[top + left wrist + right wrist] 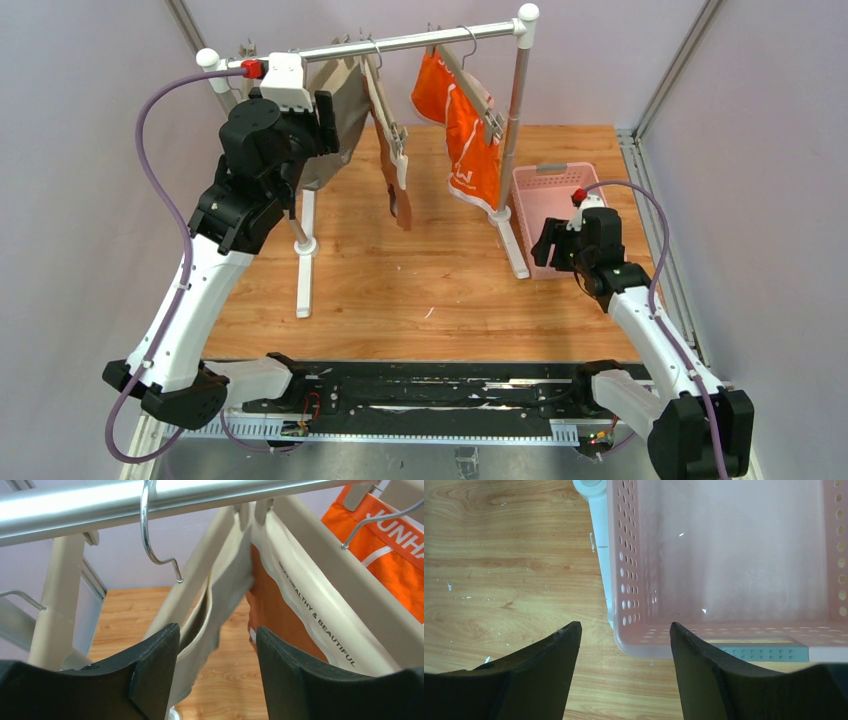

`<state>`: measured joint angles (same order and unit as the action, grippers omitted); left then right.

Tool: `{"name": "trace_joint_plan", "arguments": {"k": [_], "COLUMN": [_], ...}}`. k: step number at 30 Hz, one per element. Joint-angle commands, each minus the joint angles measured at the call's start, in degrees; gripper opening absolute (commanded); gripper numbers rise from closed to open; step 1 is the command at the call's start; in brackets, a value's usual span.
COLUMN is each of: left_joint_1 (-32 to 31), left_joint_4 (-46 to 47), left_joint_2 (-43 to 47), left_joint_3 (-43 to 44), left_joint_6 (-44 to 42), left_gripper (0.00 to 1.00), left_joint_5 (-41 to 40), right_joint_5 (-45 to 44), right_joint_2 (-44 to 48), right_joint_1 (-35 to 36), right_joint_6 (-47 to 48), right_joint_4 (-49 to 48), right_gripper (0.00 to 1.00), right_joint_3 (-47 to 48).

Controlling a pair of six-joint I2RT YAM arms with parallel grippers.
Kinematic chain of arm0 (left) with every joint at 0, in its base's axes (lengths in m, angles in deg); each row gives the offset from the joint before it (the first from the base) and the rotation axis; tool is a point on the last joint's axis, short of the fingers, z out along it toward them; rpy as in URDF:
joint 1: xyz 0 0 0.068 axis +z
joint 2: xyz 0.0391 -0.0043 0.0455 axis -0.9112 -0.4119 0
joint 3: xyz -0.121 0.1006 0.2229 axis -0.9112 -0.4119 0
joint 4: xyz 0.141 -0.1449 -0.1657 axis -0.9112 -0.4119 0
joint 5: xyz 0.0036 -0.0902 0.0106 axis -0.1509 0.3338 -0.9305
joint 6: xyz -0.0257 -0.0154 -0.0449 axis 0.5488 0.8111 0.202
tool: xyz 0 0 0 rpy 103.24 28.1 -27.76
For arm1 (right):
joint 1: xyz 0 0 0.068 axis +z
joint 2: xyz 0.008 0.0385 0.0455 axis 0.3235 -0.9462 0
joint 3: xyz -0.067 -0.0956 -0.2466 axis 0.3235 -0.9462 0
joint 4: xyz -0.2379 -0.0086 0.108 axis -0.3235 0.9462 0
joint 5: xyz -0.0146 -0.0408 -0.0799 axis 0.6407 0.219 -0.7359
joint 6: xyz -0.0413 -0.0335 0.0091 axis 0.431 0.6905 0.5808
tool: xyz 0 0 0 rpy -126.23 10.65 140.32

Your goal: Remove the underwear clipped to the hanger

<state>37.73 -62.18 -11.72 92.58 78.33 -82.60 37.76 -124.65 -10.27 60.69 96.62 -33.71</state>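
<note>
Our left pincer is up at the rail, its jaws standing apart with a hanging fold of the grey briefs between them. The cloth lies close to one finger and clear of the other, so we see no grip closed on it. The grey briefs hang from a cream hanger hooked on the rail. Just beside them hang the rust-brown briefs, their cream waistband with dark lettering uppermost. Farther along the rail are the orange briefs with white lettering, each pair on its own hanger. Well apart, low over the wooden surface, our right pincer is wide and holds nothing. It hovers at the near corner of the pink basket, which stands beside the rack's white foot.
</note>
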Motion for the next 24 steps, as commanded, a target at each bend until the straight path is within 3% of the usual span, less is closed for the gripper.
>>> {"name": "trace_joint_plan", "arguments": {"k": [1, 12, 17, 24], "left_joint_1": [0.8, 0.9, 1.0, 2.6], "left_joint_4": [2.9, -2.1, -9.0, -26.3], "left_joint_2": [1.0, -1.4, -3.1, -12.4], "left_joint_3": [-0.1, 9.5, 16.1, 31.0], "left_joint_6": [-0.9, -6.5, -10.1, -13.8], "left_gripper": [0.67, 0.68, 0.68, 0.66], "left_joint_5": [-2.9, 0.1, -1.6, -1.3], "right_joint_5": [1.0, 2.8, 3.5, 4.3], "right_joint_2": [-0.2, -0.9, -1.1, 0.4], "right_joint_1": [-0.3, -0.3, -0.2, -0.1], "right_joint_6": [-0.7, -1.2, -1.3, -1.7], "right_joint_4": [0.1, -0.8, -0.9, -0.8], "right_gripper": [0.67, 0.64, 0.63, 0.62], "right_joint_3": [0.6, 0.1, 0.2, -0.3]}}
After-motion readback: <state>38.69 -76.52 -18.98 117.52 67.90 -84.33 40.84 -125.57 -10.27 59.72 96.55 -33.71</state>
